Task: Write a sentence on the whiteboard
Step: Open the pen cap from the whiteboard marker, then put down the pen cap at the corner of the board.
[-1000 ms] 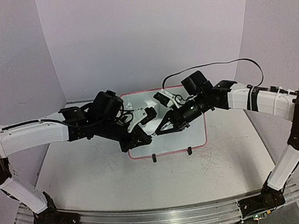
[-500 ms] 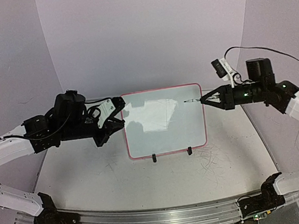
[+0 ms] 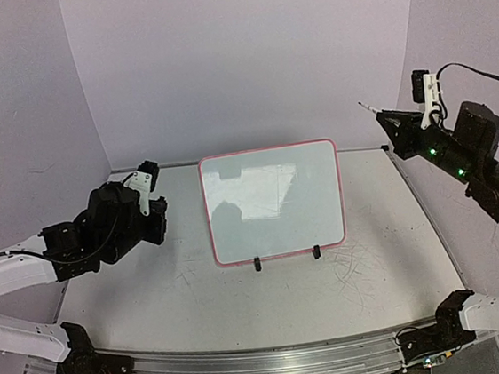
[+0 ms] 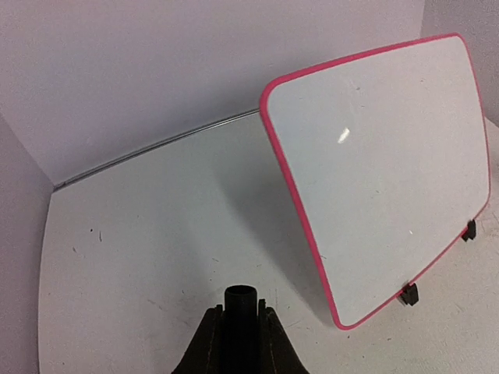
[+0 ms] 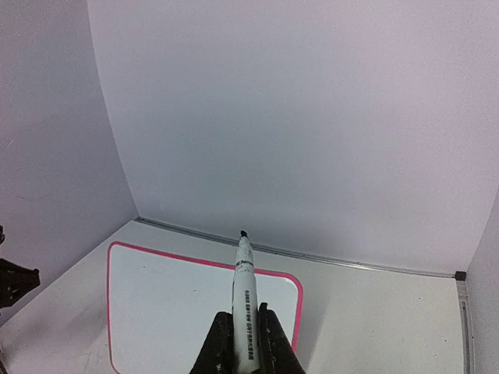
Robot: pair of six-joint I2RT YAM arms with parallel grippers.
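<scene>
The whiteboard (image 3: 274, 204) stands upright on two black clip feet at mid-table, pink frame around a bare white face (image 4: 382, 171); no sentence shows on it. My right gripper (image 5: 244, 315) is shut on a white marker (image 5: 245, 280) whose black tip is uncovered. It hangs high at the right (image 3: 391, 124), well clear of the whiteboard (image 5: 179, 312) below and ahead. My left gripper (image 4: 241, 308) is shut on a short black cap (image 4: 241, 300). It sits low to the left of the board (image 3: 159, 221), apart from it.
Purple walls close the table (image 3: 189, 292) at the back and both sides. Faint scuff marks cover the tabletop in front of the board. A metal rail (image 3: 268, 364) with both arm bases runs along the near edge.
Both grippers met in front of the board a second ago. They have since drawn apart, the left going back left with the cap, the right swinging right and up with the marker.
</scene>
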